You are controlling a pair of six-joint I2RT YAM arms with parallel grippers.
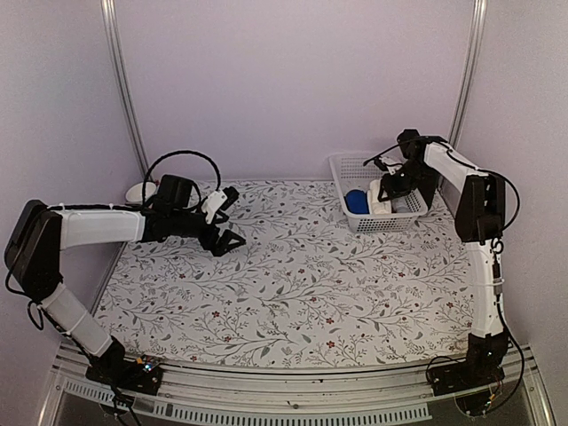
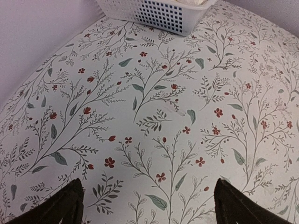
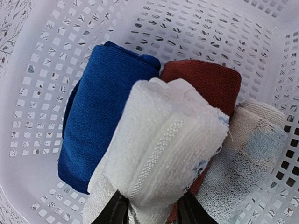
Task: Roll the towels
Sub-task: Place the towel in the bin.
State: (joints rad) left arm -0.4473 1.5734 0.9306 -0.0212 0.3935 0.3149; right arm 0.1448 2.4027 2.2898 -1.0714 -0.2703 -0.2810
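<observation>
Right gripper [image 3: 152,212] is down inside the white basket [image 3: 42,70], fingers either side of the lower end of the cream towel [image 3: 159,140]. The wrist view can't settle whether the jaws are pinching the roll or only flanking it. The cream towel is rolled and lies on top of the pile. The blue towel [image 3: 103,112], also rolled, lies just beside it on one side, with the dark red roll [image 3: 205,84] behind and a grey-beige roll [image 3: 247,149] on the other side. Reads as the drop-off step, so the task looks nearly finished. To do it well, the jaws should open fully before any lift, since terry loops may catch a fingertip and pull the outer wrap loose. Retract straight up along the finger axis, with no sideways sweep, or the roll may tip and unwind against its neighbours. Watch the basket wall on the way out, because a lattice like that could snag a finger. Left gripper [image 1: 229,217] hangs over the floral table [image 1: 293,284], well away from the basket, jaws spread wide with nothing between them. It is best left parked there.
</observation>
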